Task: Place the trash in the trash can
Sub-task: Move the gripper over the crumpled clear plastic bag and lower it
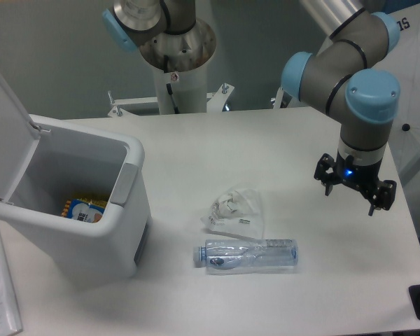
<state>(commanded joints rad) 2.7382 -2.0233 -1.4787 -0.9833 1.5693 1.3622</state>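
Fixed camera, one view. Trash can (91,210) at left of frame, flip lid (7,133) swung up and back so the mouth is free to receive; something with orange and blue print already lies inside. Crushed plastic bottle (246,255) lies on its side at lower centre of the table (266,140), the crumpled wrapper (234,212) just above it. Both well apart from the gripper (355,185), which hangs at right, fingers spread and holding nothing. Judged: no pickup begun.
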